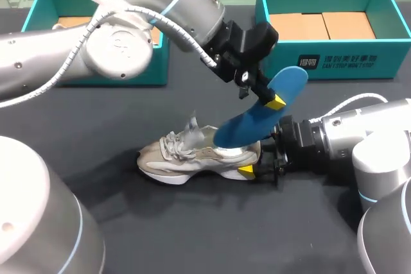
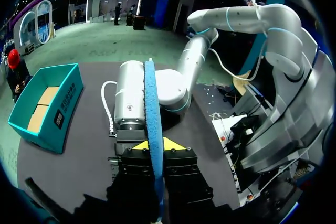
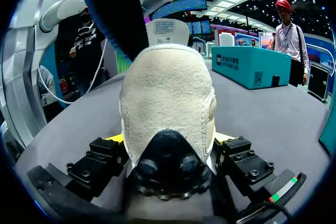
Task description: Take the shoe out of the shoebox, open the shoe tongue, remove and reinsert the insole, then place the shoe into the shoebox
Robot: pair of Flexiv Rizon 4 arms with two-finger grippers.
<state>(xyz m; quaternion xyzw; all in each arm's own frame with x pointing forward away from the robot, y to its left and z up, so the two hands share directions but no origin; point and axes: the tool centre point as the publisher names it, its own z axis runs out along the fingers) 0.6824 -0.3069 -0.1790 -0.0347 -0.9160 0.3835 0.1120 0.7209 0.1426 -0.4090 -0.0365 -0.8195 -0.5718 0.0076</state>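
Note:
A grey-and-white sneaker (image 1: pixel 186 157) stands on the dark table, toe to the left, its tongue (image 1: pixel 191 126) pulled up. My right gripper (image 1: pixel 254 162) has its fingers wide apart, one on each side of the heel, pressing on it; in the right wrist view the heel (image 3: pixel 168 98) fills the space between the fingers of the right gripper (image 3: pixel 168 138). My left gripper (image 1: pixel 272 99) hangs above the heel, shut on the blue insole (image 1: pixel 247 120). The insole slants down with its lower end at the shoe's opening. The insole (image 2: pixel 153 129) shows edge-on in the left gripper (image 2: pixel 156 144).
Two teal shoeboxes stand at the back: one at the right (image 1: pixel 334 62) with cardboard inside, one at the left (image 1: pixel 38 6) partly behind my left arm. Bare dark table lies in front of the shoe.

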